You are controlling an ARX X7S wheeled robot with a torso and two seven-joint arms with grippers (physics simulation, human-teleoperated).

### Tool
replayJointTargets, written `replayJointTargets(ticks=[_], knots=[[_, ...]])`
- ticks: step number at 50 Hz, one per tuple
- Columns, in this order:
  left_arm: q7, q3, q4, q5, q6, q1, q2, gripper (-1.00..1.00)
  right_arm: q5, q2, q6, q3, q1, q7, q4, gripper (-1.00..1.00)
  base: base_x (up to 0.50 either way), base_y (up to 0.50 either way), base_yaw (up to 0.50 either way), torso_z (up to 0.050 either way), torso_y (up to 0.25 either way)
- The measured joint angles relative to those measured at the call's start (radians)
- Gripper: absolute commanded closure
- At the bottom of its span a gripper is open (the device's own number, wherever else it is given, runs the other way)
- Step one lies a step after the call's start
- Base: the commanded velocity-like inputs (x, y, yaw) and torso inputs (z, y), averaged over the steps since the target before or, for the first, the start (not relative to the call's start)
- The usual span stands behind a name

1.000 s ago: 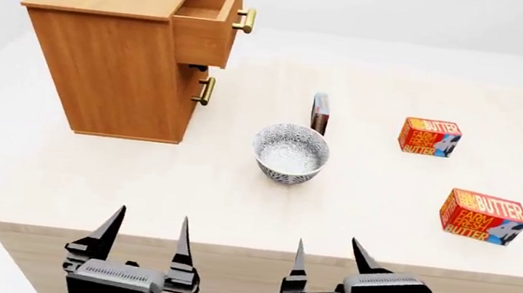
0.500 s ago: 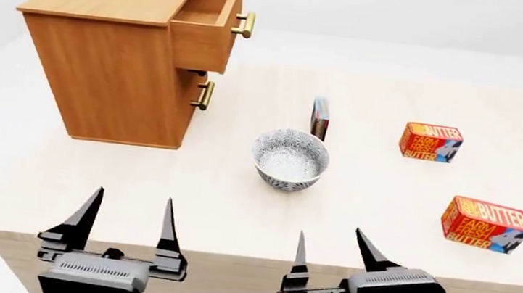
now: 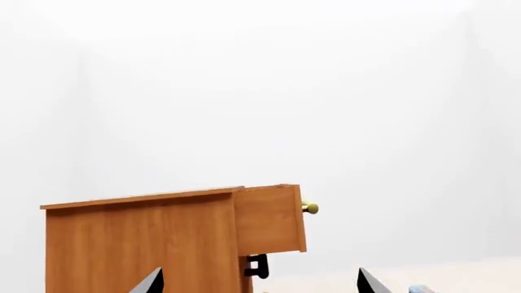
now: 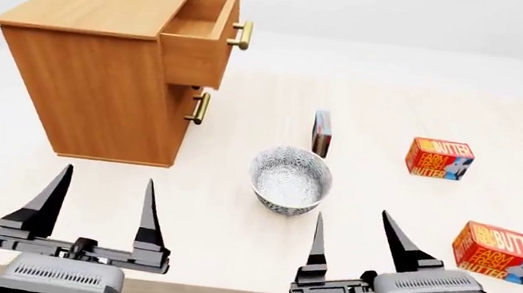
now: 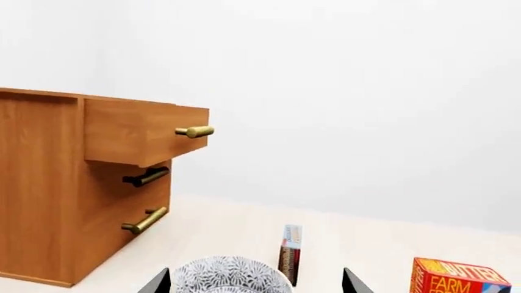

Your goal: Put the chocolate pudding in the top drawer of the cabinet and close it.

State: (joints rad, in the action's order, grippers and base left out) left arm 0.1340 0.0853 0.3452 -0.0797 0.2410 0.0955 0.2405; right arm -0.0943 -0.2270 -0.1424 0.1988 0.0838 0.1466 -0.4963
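Both grippers hung spread wide and empty: left gripper (image 4: pixel 98 206), right gripper (image 4: pixel 358 246). Chocolate pudding (image 4: pixel 321 132) stood on edge ahead of the right gripper, beyond the bowl (image 4: pixel 289 179). Top drawer (image 4: pixel 200 32) of the cabinet (image 4: pixel 93 78) stood pulled out, ahead of the left gripper.

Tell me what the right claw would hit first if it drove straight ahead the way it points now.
Probably the patterned grey-white bowl: it sits between the open right claw tips in the wrist view, with the thin upright chocolate pudding box just behind. Depth is uncertain.
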Motion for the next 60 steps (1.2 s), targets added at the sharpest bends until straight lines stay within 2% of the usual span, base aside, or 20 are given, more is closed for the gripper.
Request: replayJointTargets(ticks=[18,60], knots=[[0.01,-0.042,0.133,-0.035,-0.024,0.024,0.045,-1.0,0.0,-0.019,-0.013,-0.005,-0.008,0.035,-0.06,-1.0,0.2,0.0,0.0,0.0,0.0],[0.027,-0.046,0.135,-0.026,0.014,0.025,0.069,-1.0,-0.02,-0.052,0.007,0.015,-0.008,0.065,-0.069,-1.0,0.2,0.0,0.0,0.0,0.0]])
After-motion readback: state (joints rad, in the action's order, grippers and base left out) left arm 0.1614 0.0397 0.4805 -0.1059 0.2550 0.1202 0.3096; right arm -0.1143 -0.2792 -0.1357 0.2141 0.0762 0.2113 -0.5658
